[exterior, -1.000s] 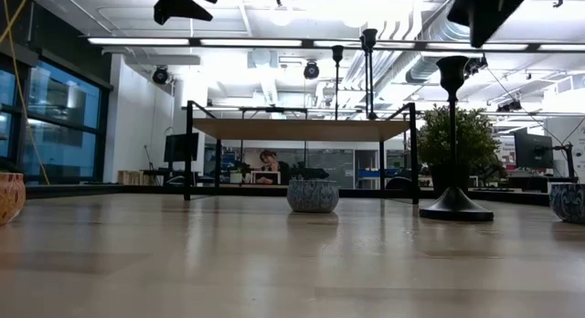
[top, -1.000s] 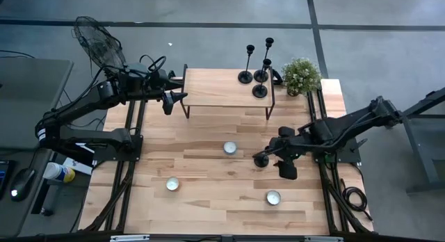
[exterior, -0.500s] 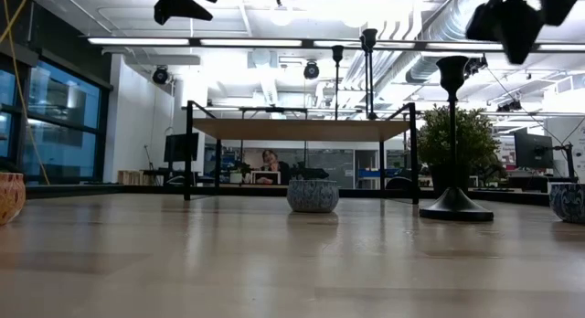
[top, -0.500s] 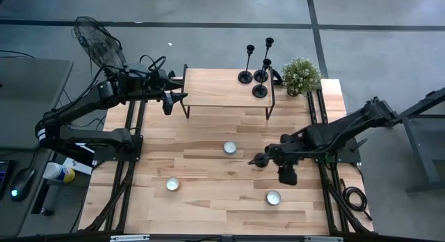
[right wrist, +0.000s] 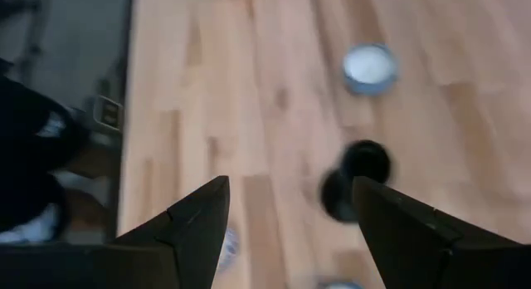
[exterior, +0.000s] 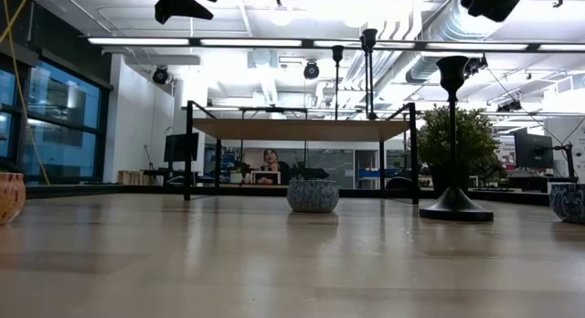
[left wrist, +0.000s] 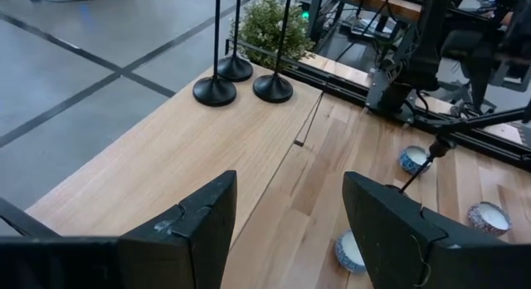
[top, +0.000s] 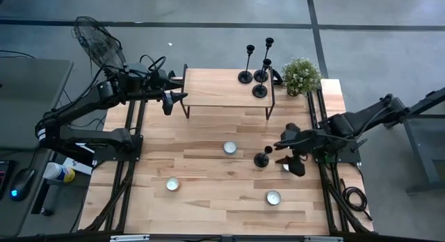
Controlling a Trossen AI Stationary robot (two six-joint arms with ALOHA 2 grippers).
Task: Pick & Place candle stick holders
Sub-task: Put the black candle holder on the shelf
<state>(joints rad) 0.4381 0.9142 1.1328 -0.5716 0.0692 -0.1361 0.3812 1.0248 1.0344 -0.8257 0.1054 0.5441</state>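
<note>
From above, three black candle stick holders (top: 254, 65) stand bunched at the right end of the raised wooden shelf (top: 222, 89), close to its far and right edges, beside a small potted plant (top: 301, 75). A fourth candlestick (top: 262, 158) stands alone on the table (top: 208, 200), right of centre, with bare boards all round it. The right gripper (top: 284, 142) hangs just right of it, apart, fingers spread and empty. The left gripper (top: 177, 97) waits at the shelf's left end, its fingers parted and empty. Four tealights (top: 229, 148) lie scattered over the near half.

At table height, the lone candlestick (exterior: 453, 144) stands upright at right.

The left wrist view shows the shelf trio (left wrist: 241, 77) near the far edge.

The right wrist view shows the lone candlestick (right wrist: 353, 179) beyond spread fingers (right wrist: 199, 231).
</note>
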